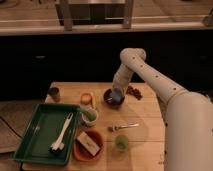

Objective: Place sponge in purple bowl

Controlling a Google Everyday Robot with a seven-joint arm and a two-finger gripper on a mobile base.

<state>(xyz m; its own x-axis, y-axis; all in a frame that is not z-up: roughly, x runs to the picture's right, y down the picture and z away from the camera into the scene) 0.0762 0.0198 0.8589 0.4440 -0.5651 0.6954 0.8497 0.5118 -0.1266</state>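
Over the purple bowl (110, 102) on the bench (146, 136), the claw (118, 92) hangs, pinching the blue-grey sponge (118, 95).

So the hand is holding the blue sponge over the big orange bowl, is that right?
Not quite. The hand does hold the blue sponge, but over the small dark purple bowl, not the orange one. The orange bowl sits nearer the front with a tan block in it. The camera view shows this.

Pincer (116, 95) holding sponge (118, 93) above rear bowl (113, 101), tray (44, 127) left, fork (123, 127) in front
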